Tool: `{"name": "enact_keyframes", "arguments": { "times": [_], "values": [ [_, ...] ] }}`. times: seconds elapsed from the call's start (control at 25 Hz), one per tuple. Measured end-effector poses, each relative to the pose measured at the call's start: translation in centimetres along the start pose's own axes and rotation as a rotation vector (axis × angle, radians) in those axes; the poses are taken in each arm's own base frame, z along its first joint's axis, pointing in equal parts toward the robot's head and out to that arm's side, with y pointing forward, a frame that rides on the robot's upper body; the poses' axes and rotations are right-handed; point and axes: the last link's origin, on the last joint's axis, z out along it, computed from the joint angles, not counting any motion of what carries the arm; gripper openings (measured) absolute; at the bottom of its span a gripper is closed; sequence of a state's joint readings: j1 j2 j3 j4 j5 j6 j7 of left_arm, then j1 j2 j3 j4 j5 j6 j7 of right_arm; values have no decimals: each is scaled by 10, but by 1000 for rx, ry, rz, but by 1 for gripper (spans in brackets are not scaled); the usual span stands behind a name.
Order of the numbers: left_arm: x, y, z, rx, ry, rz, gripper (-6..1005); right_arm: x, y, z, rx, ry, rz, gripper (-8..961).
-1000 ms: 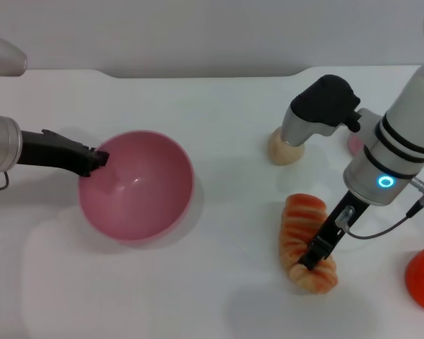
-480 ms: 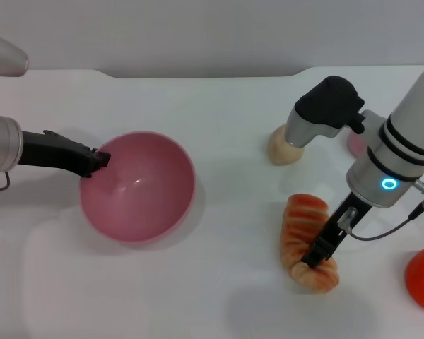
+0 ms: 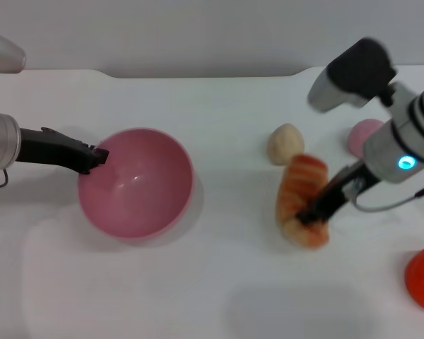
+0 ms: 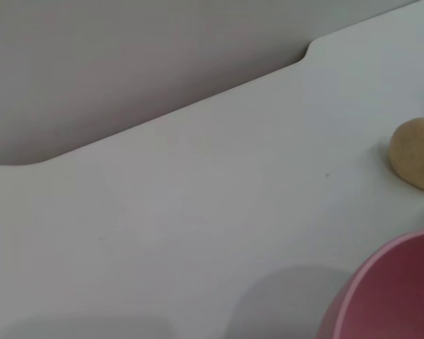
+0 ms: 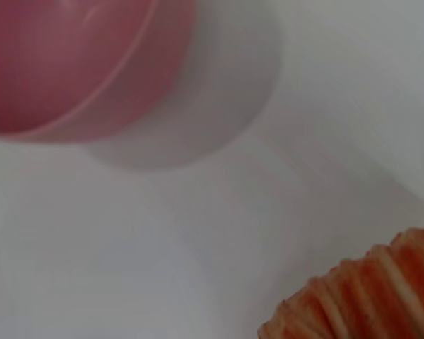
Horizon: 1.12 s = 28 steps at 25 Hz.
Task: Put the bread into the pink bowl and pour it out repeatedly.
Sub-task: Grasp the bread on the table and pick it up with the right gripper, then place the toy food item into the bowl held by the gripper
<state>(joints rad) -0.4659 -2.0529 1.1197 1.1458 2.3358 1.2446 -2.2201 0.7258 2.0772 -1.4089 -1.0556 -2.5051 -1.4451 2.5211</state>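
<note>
While the left gripper (image 3: 99,157) pinches the far-left rim of the pink bowl (image 3: 136,185) and steadies it on the table (image 3: 219,113), the right gripper (image 3: 312,214) is clenched on the lower end of the bread (image 3: 302,200). Loaf looks lifted or tilted, right of the bowl, well apart from it, near the beige lump (image 3: 285,143). Step in hand: pick-and-carry. Next move calls for swinging the loaf left over the bowl opening, then releasing it inside. Bowl is empty now. Pink dome (image 3: 366,133) and a red object (image 3: 422,277) sit clear of that path.
</note>
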Motion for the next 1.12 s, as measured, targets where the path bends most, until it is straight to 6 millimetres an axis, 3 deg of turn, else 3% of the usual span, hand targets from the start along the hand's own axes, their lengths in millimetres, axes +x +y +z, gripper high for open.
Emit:
{"name": "enact_keyframes", "arguments": {
  "times": [0.44,0.6,0.72,0.88,1.0,1.12],
  "values": [
    [0,1,-1,-10,-8,-5,48,-14,-24,-79,247,-333,11,158],
    [2,3,-1,-22,-14,0,47,-31,-16,-118,339,-457,-56,152],
    [5,6,0,-32,-16,8,47,-49,6,-143,376,-547,-159,148],
    [10,10,2,-44,-18,11,48,-72,45,-139,298,-587,-300,145],
    [15,13,4,-57,-20,16,48,-83,68,-115,235,-540,-387,143],
    [19,16,5,-66,-18,21,48,-86,81,-77,187,-462,-446,141]
  ]
}}
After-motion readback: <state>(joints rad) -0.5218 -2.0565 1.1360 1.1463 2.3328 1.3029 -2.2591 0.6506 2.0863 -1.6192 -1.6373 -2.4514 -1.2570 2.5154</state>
